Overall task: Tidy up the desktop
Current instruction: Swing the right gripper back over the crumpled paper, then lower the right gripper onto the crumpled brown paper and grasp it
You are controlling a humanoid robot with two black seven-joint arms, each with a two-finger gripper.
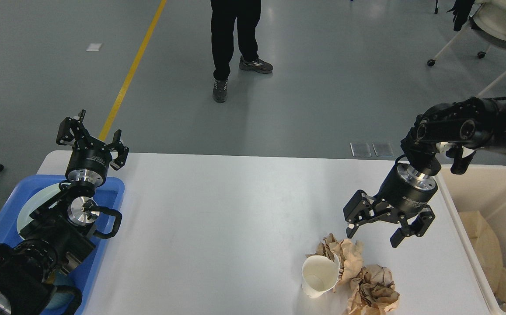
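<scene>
The white desktop [218, 227] fills the middle of the head view. On its front right are a white paper cup [319, 275] standing upright and two crumpled brown paper wads, one [340, 253] behind the cup and one [375, 291] to its right. My right gripper [373, 234] is open and empty, hanging just above and behind the wads. My left gripper [88, 138] is open and empty, raised over the far end of the blue tray [108, 188] at the desktop's left end.
A beige bin [493, 183] with brown paper inside stands off the desktop's right edge. A pale plate [38, 203] lies in the blue tray. A person [235, 39] stands on the floor beyond the table. A chair stands at far right.
</scene>
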